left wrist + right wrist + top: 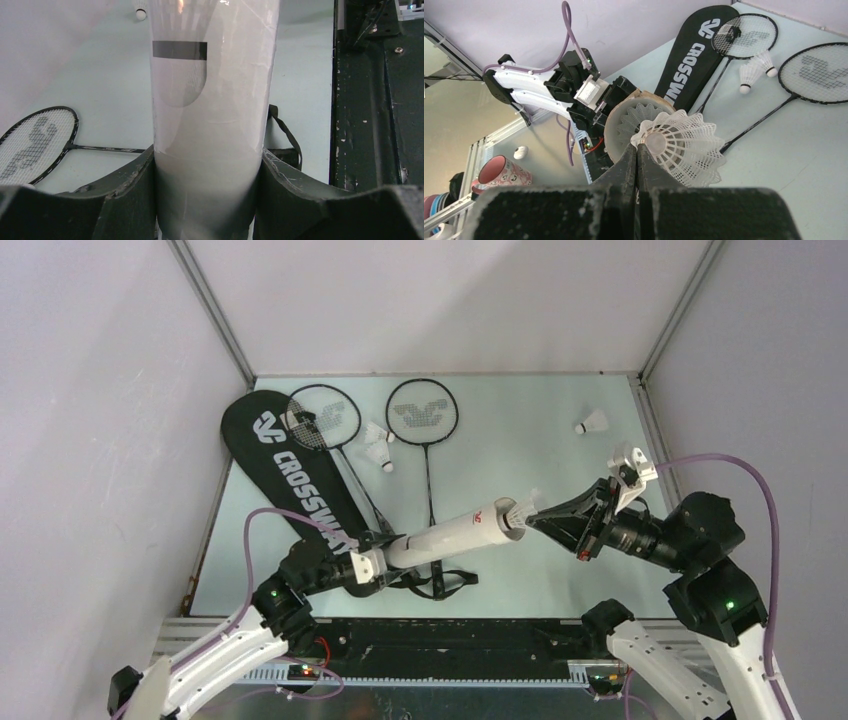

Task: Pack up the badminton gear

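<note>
Shuttlecock (520, 512) sat at the tube (455, 535) mouth above the counter's (520, 440) near edge, my right jaws clamped on it, left jaws gripping the tube. 3 loose shuttlecocks (595, 422), 2 rackets (424, 412) and the bag (290, 475) were unpacked.

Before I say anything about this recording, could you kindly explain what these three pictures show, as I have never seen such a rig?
Two robot arms stand at the table's near edge. One picture looks down from above and behind them. The other two come from cameras on the left and right wrists. The left arm's jaws clamp a white tube. The right arm's jaws pinch a shuttlecock at the tube's open end. On the table lie a black racket bag, one racket overlapping it, a second racket, two shuttlecocks between the rackets, and a lone shuttlecock at the far right.
</note>
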`<act>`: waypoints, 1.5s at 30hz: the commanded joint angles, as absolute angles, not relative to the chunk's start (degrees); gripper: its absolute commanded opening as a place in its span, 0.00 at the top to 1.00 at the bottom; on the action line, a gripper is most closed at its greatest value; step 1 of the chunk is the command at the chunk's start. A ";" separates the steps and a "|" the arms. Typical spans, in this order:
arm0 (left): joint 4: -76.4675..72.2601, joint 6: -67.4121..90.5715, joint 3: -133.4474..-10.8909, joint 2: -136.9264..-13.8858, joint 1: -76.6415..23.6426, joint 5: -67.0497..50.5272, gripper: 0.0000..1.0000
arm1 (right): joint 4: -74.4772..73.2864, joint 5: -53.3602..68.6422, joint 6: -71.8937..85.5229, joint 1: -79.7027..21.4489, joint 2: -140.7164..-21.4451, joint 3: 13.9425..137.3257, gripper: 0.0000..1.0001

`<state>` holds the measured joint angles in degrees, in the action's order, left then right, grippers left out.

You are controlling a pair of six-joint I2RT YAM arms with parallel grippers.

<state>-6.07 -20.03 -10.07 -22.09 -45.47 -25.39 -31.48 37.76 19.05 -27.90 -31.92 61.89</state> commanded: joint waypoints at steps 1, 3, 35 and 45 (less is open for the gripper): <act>-11.05 -21.38 -10.01 -22.87 -45.61 -28.14 0.76 | -28.95 39.66 21.80 -28.11 -34.69 62.05 1.00; -10.99 -21.43 -10.19 -23.15 -45.60 -28.61 0.76 | -28.17 42.56 22.97 -28.24 -37.10 62.05 1.00; -11.34 -21.71 -9.31 -20.83 -45.57 -30.52 0.76 | -40.75 18.47 18.67 -45.43 -46.46 71.19 0.65; -11.36 -21.67 -9.08 -19.99 -45.55 -30.58 0.76 | -38.61 11.47 18.17 -45.41 -37.61 73.99 0.12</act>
